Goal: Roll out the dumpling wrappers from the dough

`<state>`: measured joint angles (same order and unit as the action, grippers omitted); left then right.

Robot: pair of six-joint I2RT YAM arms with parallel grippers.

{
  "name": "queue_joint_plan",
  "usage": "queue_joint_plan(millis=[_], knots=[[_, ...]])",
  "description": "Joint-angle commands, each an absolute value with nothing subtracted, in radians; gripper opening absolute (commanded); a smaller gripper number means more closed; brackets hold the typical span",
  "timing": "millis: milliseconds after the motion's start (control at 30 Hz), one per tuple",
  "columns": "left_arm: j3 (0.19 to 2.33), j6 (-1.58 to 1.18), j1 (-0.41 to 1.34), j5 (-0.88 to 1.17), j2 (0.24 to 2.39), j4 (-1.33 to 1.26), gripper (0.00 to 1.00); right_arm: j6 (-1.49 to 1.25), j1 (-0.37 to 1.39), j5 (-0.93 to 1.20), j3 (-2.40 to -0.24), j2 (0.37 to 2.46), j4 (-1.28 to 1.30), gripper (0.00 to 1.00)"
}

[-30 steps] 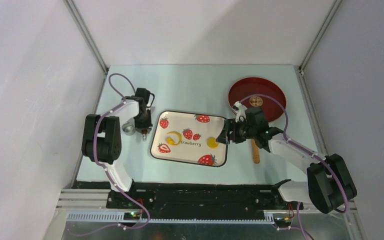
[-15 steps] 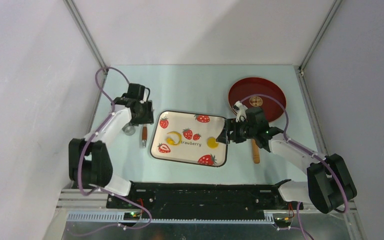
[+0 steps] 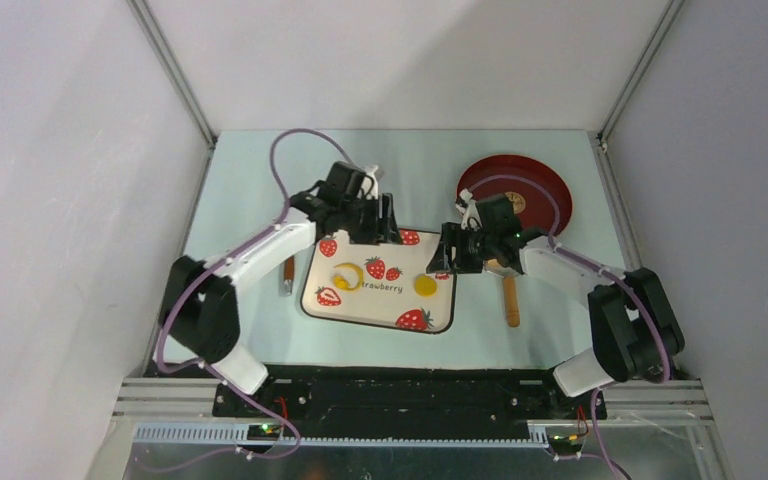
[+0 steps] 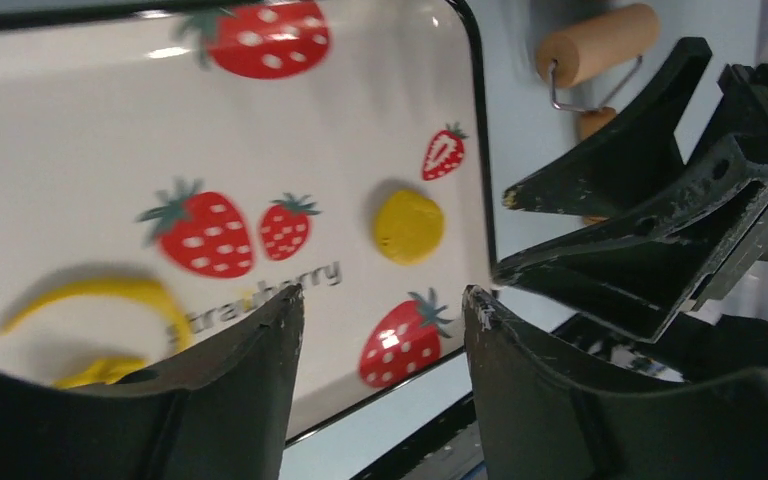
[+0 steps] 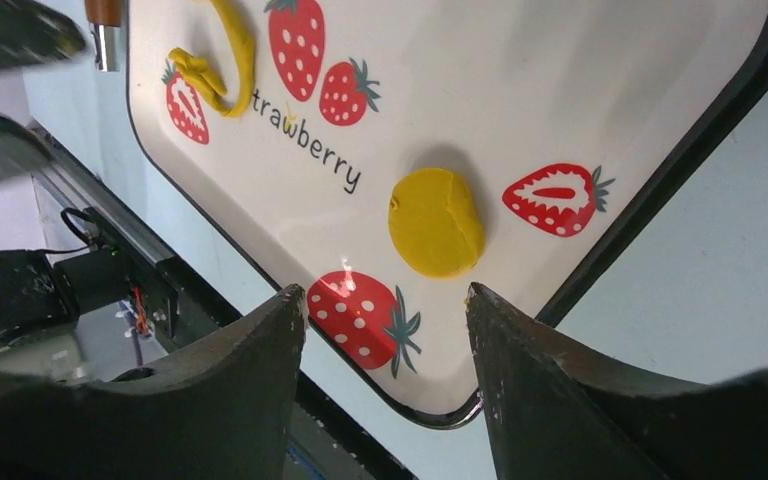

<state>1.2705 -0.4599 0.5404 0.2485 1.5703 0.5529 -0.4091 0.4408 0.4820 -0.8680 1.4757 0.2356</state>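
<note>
A flat yellow wrapper (image 3: 424, 285) lies on the right part of the strawberry-print tray (image 3: 360, 305). It also shows in the left wrist view (image 4: 409, 226) and the right wrist view (image 5: 437, 222). The yellow ring-shaped dough (image 3: 348, 275) lies on the tray's left part (image 5: 215, 60). A tan-brown design is printed on the red plate (image 3: 540, 180), close behind my right wrist. My left gripper (image 3: 375, 228) is open and empty over the tray's far edge. My right gripper (image 3: 446, 258) is open and empty above the tray's right edge, just beyond the yellow wrapper.
A wooden roller (image 3: 510, 298) lies right of the tray and shows in the left wrist view (image 4: 600, 45). A brown-handled tool (image 3: 288, 272) lies left of the tray. The two grippers face each other closely over the tray; the right gripper's fingers (image 4: 610, 230) fill the left wrist view's right side.
My left arm has swung from left of the tray to over its far edge. My right gripper has moved a little away from the yellow wrapper, toward the far side.
</note>
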Motion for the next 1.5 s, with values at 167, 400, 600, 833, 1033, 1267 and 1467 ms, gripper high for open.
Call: queue_joint_plan(millis=[167,400,600,833,1033,1267,1467], knots=[[1.086,-0.768,0.589,0.520,1.739,0.094,0.58,-0.456,0.436,0.494,-0.987,1.651,0.406,0.58],[0.997,-0.841,0.590,0.546,1.813,-0.040,0.51,-0.476,0.435,0.469,-1.017,1.747,0.446,0.54],[0.987,-0.837,0.591,0.552,1.852,-0.050,0.47,-0.491,0.435,0.453,-1.038,1.787,0.453,0.49],[0.987,-0.835,0.591,0.545,1.910,-0.051,0.40,-0.511,0.436,0.463,-1.047,1.825,0.448,0.43],[0.980,-0.819,0.590,0.555,1.936,-0.051,0.36,-0.526,0.434,0.484,-1.046,1.843,0.434,0.39],[0.966,-0.822,0.593,0.566,1.915,-0.054,0.31,-0.576,0.434,0.553,-1.046,1.855,0.408,0.37],[0.969,-0.833,0.600,0.584,1.919,-0.070,0.25,-0.593,0.429,0.567,-1.047,1.841,0.400,0.36]])
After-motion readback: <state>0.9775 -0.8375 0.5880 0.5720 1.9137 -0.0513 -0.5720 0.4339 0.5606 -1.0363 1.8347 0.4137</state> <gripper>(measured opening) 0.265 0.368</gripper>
